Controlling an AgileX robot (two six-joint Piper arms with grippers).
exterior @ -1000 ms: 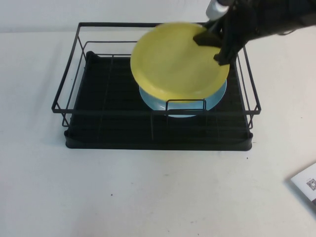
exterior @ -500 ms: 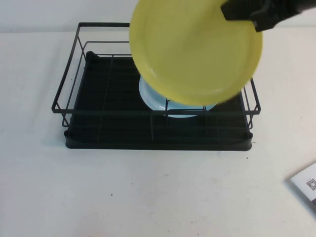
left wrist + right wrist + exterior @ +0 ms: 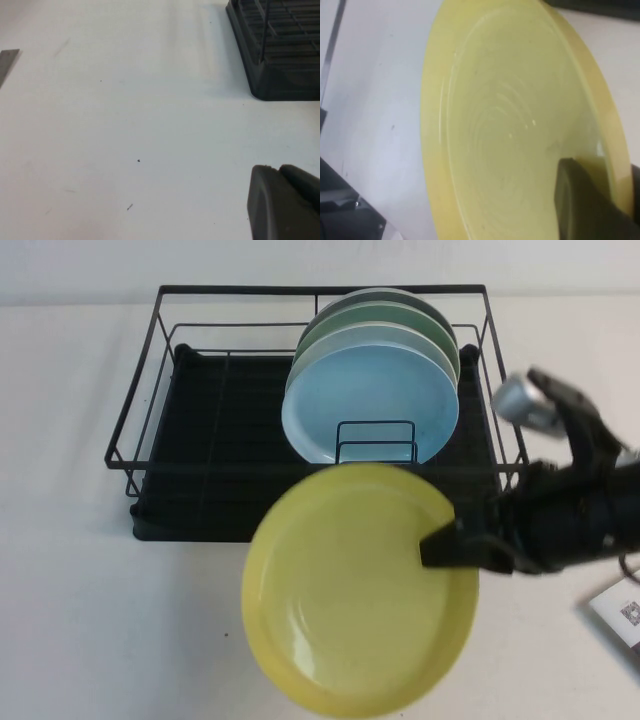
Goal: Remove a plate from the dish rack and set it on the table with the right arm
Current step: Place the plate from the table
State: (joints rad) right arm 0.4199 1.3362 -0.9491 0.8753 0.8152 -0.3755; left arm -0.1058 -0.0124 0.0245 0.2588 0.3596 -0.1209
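Observation:
My right gripper [image 3: 452, 546] is shut on the right rim of the pale-yellow plate [image 3: 350, 590] and holds it tilted over the white table [image 3: 120, 620], just in front of the black dish rack [image 3: 200, 495]. In the right wrist view the plate [image 3: 510, 125] fills the picture, with one finger [image 3: 575, 200] on its inner face and the rim between the jaws of the gripper [image 3: 602, 172]. My left gripper [image 3: 280, 172] is shut and empty above the bare table [image 3: 125, 125], beside a corner of the rack [image 3: 280, 65]. It is out of the high view.
A light-blue plate [image 3: 370, 400] and green plates [image 3: 395, 312] stand upright in the rack behind a small wire divider [image 3: 376, 440]. A white card with a printed code [image 3: 620, 612] lies at the table's right edge.
My right arm has swung the yellow plate from above the rack forward and down to in front of it, over the table. The plates standing in the rack now show.

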